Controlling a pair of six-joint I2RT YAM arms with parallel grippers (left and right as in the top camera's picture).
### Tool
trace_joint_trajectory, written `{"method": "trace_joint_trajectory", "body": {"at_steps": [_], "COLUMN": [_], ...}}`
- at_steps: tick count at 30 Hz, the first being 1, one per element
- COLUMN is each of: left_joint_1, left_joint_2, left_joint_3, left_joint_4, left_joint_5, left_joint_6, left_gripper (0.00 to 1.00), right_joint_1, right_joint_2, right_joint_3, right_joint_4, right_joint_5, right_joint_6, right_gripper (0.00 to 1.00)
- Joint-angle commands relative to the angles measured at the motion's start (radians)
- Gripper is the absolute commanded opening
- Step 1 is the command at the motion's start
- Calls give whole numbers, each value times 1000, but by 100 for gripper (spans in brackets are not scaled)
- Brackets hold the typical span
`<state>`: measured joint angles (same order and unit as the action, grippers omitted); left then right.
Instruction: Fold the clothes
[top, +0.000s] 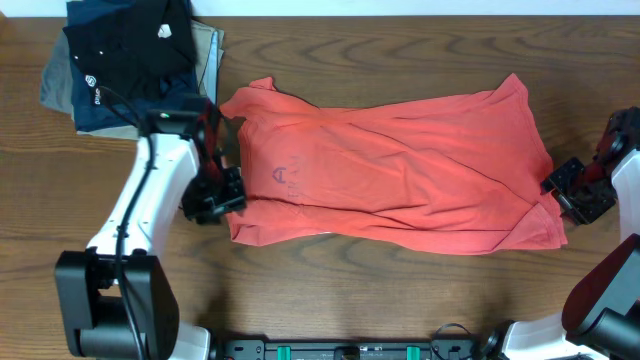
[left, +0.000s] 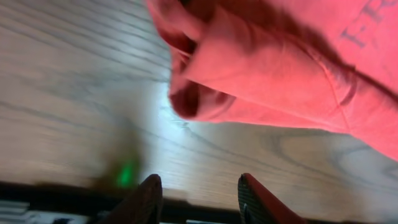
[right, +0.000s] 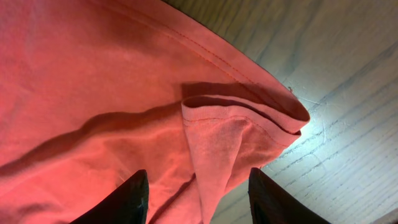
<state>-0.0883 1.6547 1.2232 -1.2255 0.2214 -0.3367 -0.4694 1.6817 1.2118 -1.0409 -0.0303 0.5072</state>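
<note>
A: Two arms at one wooden desk (top: 330, 290), so where is the shirt?

B: The coral-red short-sleeved cotton T-shirt (top: 400, 165) lies across the middle of the desk. It runs from about a third of the way across to near the right edge and is rumpled, with long creases along it. Its faint navy block lettering (top: 285, 175) sits toward the left end.

A: And the left pincer (top: 215, 195)?

B: It is at the shirt's left end, toward the near side, right against the cloth as seen from overhead. In the left wrist view its two dark fingers (left: 149, 193) stand apart, with only bare wood between them. A bunched fold of the red cloth lies just beyond the tips. A small green glint shows on the wood beside the fingers.

A: The right pincer (top: 575, 190)?

B: It is at the shirt's right end, by the corner nearest the right edge. Its fingers (right: 137, 199) are spread as well and clamp nothing. Below them lies a stitched hem corner (right: 249, 118) with one layer folded over another, and bare desk shows just past it. Whether the tips touch the cloth I cannot tell.

A: Anything else on the desk?

B: A stack of folded black, navy and khaki garments (top: 130, 60) sits at the far left corner, near the shirt but apart from it.
</note>
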Motion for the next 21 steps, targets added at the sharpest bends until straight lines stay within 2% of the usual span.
{"method": "trace_joint_trajectory", "body": {"at_steps": [1,3,5,8,15,21], "left_joint_1": [-55,-82,-109,-139,-146,-146], "left_joint_2": [-1,-1,-1,1,10,71], "left_joint_3": [-82,-129,-175,-220,-241,-240], "left_joint_4": [33,94,169,257,394,430], "left_joint_5": [78,124,164,183,183,203], "left_joint_6": [-26,-54,-94,-159,-280,-347], "left_gripper": [42,43,52,73,75,75], "right_joint_1": [13,13,13,13,13,13], "right_joint_2": [4,4,4,4,4,4], "right_joint_3": [11,11,11,11,11,11], "right_joint_4": [-4,-4,-4,-6,-7,-10], "right_joint_5": [-9,-20,-28,-29,-29,-29], "right_joint_6": [-15,-16,-16,-16,-34,-38], "right_gripper": [50,50,50,50,50,50]}}
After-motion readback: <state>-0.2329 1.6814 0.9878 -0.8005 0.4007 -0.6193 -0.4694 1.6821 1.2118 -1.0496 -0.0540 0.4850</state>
